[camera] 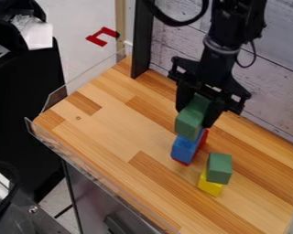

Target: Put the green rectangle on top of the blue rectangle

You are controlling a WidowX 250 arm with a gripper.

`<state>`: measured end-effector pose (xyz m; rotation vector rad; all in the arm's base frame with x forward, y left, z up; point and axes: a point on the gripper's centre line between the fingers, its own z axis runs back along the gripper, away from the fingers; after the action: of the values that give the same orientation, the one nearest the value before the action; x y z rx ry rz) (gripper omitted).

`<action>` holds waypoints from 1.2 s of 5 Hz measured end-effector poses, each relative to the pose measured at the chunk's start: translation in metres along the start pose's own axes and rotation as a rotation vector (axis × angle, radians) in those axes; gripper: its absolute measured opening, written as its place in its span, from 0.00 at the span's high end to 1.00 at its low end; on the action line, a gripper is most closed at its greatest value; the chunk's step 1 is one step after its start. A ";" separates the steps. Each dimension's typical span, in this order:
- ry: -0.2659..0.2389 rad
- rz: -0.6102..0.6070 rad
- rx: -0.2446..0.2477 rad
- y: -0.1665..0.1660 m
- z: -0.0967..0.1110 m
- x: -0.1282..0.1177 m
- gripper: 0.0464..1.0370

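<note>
1. One green rectangle [190, 120] is clasped between the two fingers of the black pincer [195, 116], directly over the blue rectangle [186, 149] near the middle of the wooden tabletop [106, 130].

2. The pickup is done, and by all appearances so is most of the lining-up: the green piece's lower end meets the blue one's top in the camera's view. Whether the two touch or a slim gap separates them cannot be told from this angle.

3. Left to do, as judged from the scene: settle the green piece squarely, let go and lift clear. The placement cannot be called complete while the grip holds.

4. The green rectangle sits low in the pincer, flanked on both sides, its near end jutting out past the fingertips toward the camera. The blue rectangle lies just below that end, outside the grip, with a red block [203, 138] showing along its side and at its foot.

5. A second green block [219, 168] tops a yellow block [210, 185] near the blue piece, apart from the pincer. A sideways nudge on release could tip the narrow stack, so a straight, gentle retreat seems wise.
</note>
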<state>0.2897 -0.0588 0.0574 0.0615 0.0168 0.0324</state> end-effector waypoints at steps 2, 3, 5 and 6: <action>0.020 0.024 -0.014 -0.002 -0.006 -0.001 0.46; 0.046 0.027 -0.013 0.000 -0.015 -0.002 0.46; 0.060 0.038 -0.020 -0.002 -0.020 0.004 0.46; 0.059 0.062 -0.016 0.000 -0.020 0.005 0.46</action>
<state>0.2940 -0.0577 0.0374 0.0451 0.0737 0.0959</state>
